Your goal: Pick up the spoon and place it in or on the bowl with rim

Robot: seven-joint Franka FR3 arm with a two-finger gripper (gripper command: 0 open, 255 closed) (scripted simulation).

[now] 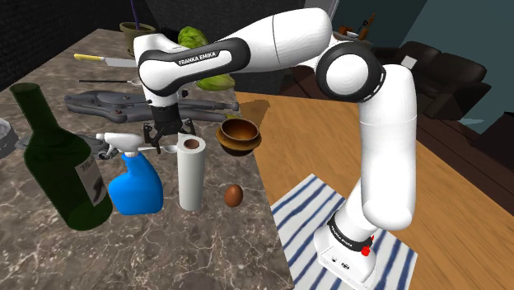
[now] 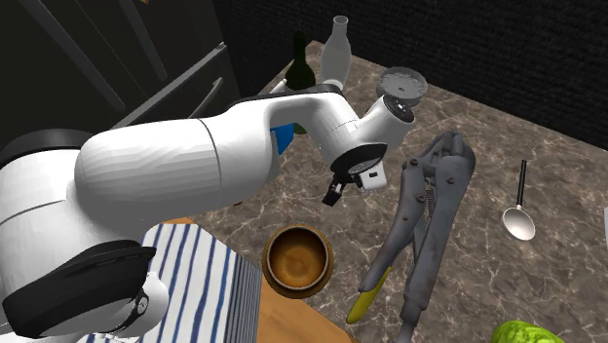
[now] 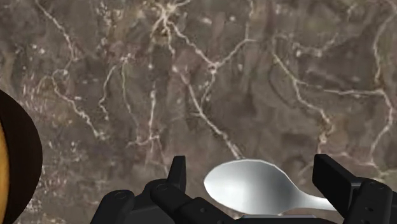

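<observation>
Pincer (image 3: 251, 167) open above the spoon (image 3: 257, 188) on the desk (image 3: 191, 70), its shiny scoop lying between my fingers, the bowl (image 3: 18, 159) lower and off to one side; light, stiff, likely slippery, so the narrow neck seems the surest hold.

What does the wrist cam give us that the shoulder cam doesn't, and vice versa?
Wrist: the silver spoon close up at the gripper.
Shoulder: the white arm, green bottle, blue spray bottle, white paper roll, brown egg and grey pliers.
Both: the marble counter, the gripper, and the brown bowl, which the wrist view catches as a dark edge beside the gripper.
</observation>
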